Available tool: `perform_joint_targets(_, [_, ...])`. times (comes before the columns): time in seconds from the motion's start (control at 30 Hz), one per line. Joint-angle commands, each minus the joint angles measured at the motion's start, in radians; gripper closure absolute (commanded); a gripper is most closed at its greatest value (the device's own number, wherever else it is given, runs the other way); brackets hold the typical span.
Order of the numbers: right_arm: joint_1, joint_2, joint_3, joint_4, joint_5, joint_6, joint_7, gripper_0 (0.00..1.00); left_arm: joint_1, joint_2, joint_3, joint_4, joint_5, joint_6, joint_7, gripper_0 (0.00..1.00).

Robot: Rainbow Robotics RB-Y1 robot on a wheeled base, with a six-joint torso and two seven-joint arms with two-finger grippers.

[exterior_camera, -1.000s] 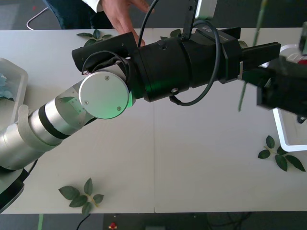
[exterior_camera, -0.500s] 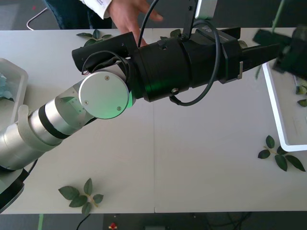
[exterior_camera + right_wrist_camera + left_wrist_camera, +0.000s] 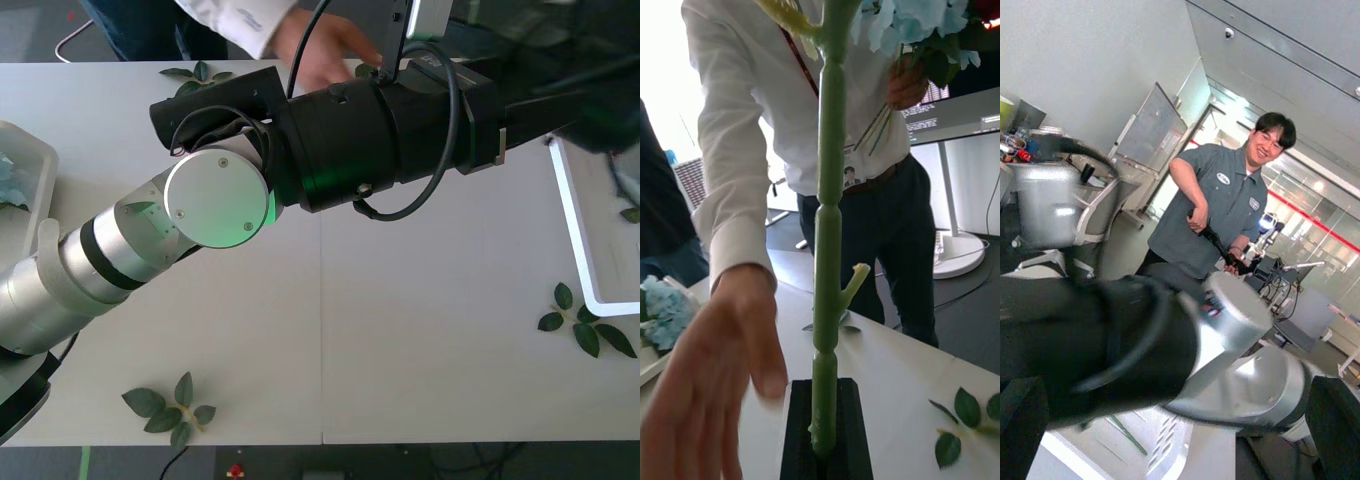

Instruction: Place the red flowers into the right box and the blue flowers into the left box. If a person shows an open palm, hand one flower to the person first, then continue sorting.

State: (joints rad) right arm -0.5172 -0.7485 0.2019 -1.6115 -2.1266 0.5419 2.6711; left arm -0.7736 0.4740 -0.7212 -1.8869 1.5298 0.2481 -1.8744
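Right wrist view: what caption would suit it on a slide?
Right gripper holds a green flower stem upright as a person's open hand reaches in.

In the front view, the large black and silver left arm (image 3: 330, 150) spans the white table (image 3: 400, 340) and hides much of its far half. The right gripper (image 3: 590, 100) is a dark blur at the upper right edge; whether its fingers are parted cannot be told there. The white plastic right box (image 3: 575, 240) is cut off by the right edge, and the white left box (image 3: 30, 165) by the left edge. A person's hand (image 3: 325, 50) is partly hidden behind the arm. In the right wrist view, a thick green stem (image 3: 827, 262) rises out of frame, its bloom unseen, and the person's hand (image 3: 707, 375) is blurred.
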Motion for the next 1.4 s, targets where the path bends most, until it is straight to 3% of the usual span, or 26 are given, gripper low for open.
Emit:
perform_joint_targets(0.03, [-0.118, 0.08, 0.08, 0.053, 0.048, -0.063, 0.034, 1.0, -0.047, 0.026, -0.007, -0.012, 0.006, -0.013, -0.006, 0.0])
perform_joint_targets(0.4, [-0.248, 0.207, 0.165, 0.2, 0.103, -0.148, 0.034, 1.0, -0.047, 0.026, -0.007, -0.012, 0.006, -0.013, -0.006, 0.0])
perform_joint_targets(0.67, [-0.254, 0.218, 0.176, 0.209, 0.103, -0.16, 0.034, 0.99, -0.047, 0.026, -0.007, -0.012, 0.006, -0.013, -0.006, 0.0])
perform_joint_targets(0.7, [-0.253, 0.218, 0.179, 0.209, 0.103, -0.162, 0.034, 0.78, -0.047, 0.026, -0.007, -0.012, 0.006, -0.013, -0.006, 0.0])
perform_joint_targets(0.73, [-0.253, 0.218, 0.18, 0.209, 0.105, -0.165, 0.034, 0.62, -0.047, 0.026, -0.007, -0.012, 0.006, -0.013, -0.006, 0.0])
perform_joint_targets(0.77, [-0.253, 0.218, 0.183, 0.209, 0.103, -0.171, 0.034, 0.34, -0.047, 0.026, -0.007, -0.012, 0.006, -0.013, -0.006, 0.0])
perform_joint_targets(0.8, [-0.254, 0.218, 0.186, 0.209, 0.103, -0.174, 0.034, 0.14, -0.047, 0.026, -0.007, -0.012, 0.006, -0.013, -0.006, 0.0])
perform_joint_targets(0.83, [-0.254, 0.218, 0.188, 0.209, 0.103, -0.174, 0.034, 0.04, -0.047, 0.026, -0.007, -0.012, 0.006, -0.013, -0.006, 0.0])
perform_joint_targets(0.87, [-0.253, 0.219, 0.188, 0.209, 0.103, -0.177, 0.034, 0.0, -0.047, 0.026, -0.007, -0.012, 0.006, -0.013, -0.006, 0.0])
perform_joint_targets(1.4, [-0.251, 0.202, 0.188, 0.209, 0.076, -0.168, 0.034, 0.0, -0.024, 0.025, -0.026, -0.003, 0.004, -0.012, -0.008, 0.0])
